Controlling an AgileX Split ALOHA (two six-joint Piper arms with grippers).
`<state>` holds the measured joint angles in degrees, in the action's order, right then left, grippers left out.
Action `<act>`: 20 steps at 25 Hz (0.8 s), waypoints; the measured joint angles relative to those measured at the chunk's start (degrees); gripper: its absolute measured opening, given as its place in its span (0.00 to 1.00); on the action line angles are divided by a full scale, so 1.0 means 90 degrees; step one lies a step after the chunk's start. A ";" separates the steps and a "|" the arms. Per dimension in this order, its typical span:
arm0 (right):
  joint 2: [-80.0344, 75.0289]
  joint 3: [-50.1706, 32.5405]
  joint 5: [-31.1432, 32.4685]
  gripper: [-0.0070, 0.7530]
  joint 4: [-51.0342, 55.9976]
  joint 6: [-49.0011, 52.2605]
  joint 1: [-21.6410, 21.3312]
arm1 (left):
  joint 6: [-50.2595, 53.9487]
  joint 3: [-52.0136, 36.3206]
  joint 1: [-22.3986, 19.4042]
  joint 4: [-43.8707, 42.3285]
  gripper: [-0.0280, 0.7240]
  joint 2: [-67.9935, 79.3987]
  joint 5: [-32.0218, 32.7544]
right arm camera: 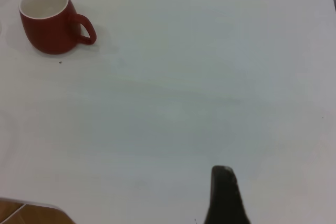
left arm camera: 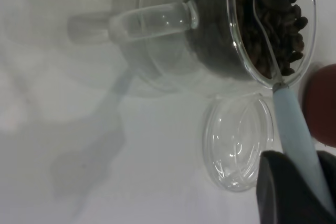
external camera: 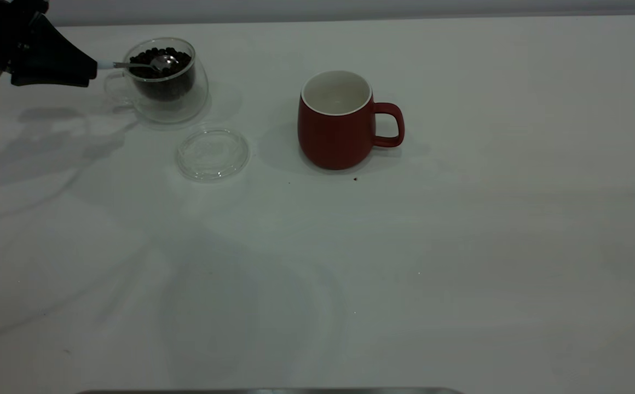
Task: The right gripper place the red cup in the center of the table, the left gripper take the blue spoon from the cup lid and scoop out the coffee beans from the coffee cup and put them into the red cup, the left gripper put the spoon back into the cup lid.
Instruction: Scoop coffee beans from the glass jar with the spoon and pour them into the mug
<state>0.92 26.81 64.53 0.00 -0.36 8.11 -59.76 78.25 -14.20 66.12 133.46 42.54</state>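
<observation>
My left gripper (external camera: 88, 68) is at the far left of the table (external camera: 460, 246), shut on the pale blue handle of the blue spoon (external camera: 131, 65). The spoon's metal bowl lies on the coffee beans (external camera: 156, 87) inside the clear glass coffee cup (external camera: 200, 93). In the left wrist view the left gripper (left arm camera: 304, 174) clamps the spoon's handle (left arm camera: 293, 129) above the cup lid (left arm camera: 236, 148). The cup lid (external camera: 212, 154) lies bare just in front of the coffee cup. The red cup (external camera: 333, 137) stands upright near the table's middle, handle to the right. My right gripper (right arm camera: 224, 184) hangs far from the red cup (right arm camera: 46, 31).
One stray dark speck (external camera: 355, 178) lies on the table just in front of the red cup. A grey edge (external camera: 268, 390) runs along the table's near side. A corner of the table and brown floor (right arm camera: 21, 214) show in the right wrist view.
</observation>
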 joint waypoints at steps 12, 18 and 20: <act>0.0000 0.0000 0.0000 0.73 0.0000 0.0000 0.0000 | 0.0006 0.0006 0.0000 0.0371 0.20 0.0387 0.0311; 0.0000 0.0000 0.0000 0.73 0.0000 0.0000 0.0000 | 0.0006 0.0006 0.0000 0.0399 0.20 0.0406 0.0348; 0.0000 0.0000 0.0000 0.73 0.0000 0.0000 0.0000 | 0.0017 0.0006 0.0000 0.0399 0.20 0.0406 0.0414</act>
<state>0.92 26.81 64.53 0.00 -0.36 8.11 -59.61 78.31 -14.20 69.71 137.11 46.27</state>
